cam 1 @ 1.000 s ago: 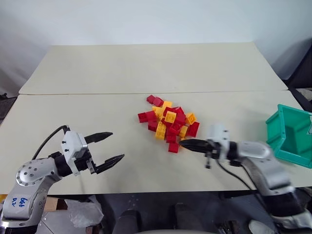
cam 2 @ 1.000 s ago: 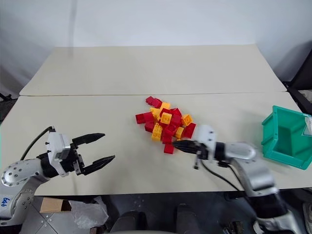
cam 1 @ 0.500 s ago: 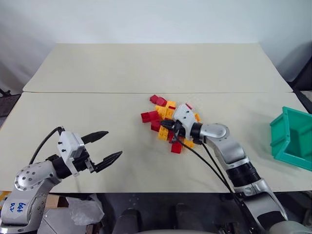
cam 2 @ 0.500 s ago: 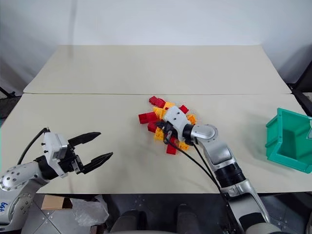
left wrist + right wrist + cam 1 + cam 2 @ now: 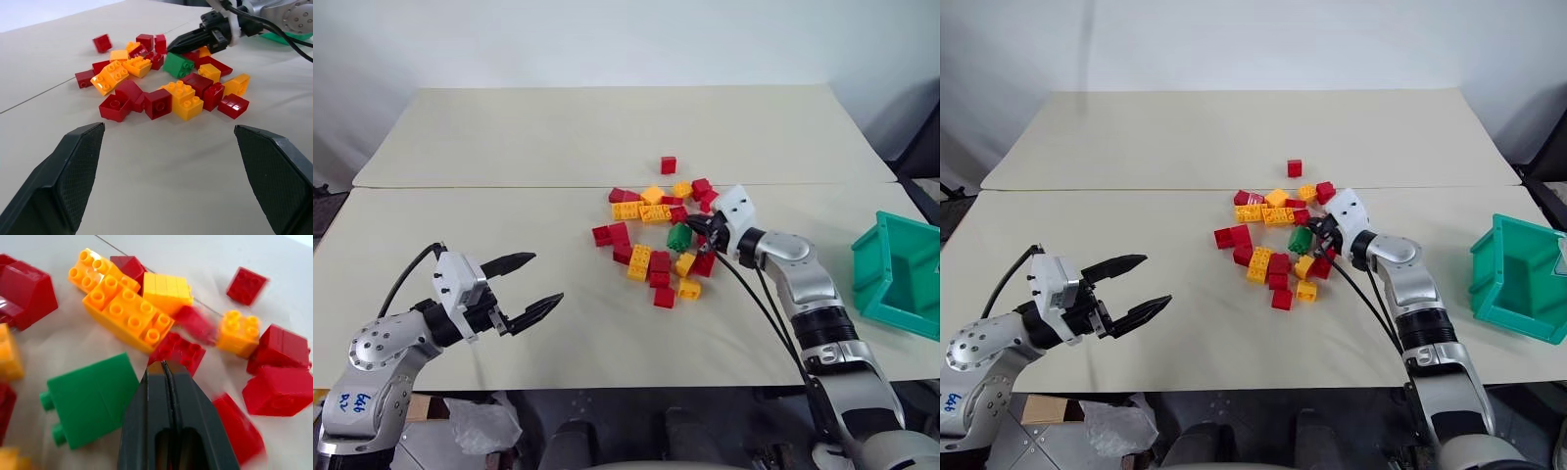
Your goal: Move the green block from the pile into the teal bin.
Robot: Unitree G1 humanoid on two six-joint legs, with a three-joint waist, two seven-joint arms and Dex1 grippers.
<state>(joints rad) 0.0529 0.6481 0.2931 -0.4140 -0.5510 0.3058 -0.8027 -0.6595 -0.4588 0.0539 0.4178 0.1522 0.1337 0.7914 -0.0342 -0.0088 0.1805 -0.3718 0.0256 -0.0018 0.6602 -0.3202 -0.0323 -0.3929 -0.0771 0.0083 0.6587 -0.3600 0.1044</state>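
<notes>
On beige table (image 5: 509, 137): left gripper (image 5: 534, 289) wide open; right gripper (image 5: 693, 223) closed, empty.

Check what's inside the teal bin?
Teal bin sits at the table's right edge, upright, and its opening shows. The visible inner walls and floor hold no bricks. Its right end is cut off by the frame. Green block lies in the pile.

One green block (image 5: 678, 237), one teal bin (image 5: 899, 274), one scattered pile (image 5: 651, 240) of red and yellow bricks.
</notes>
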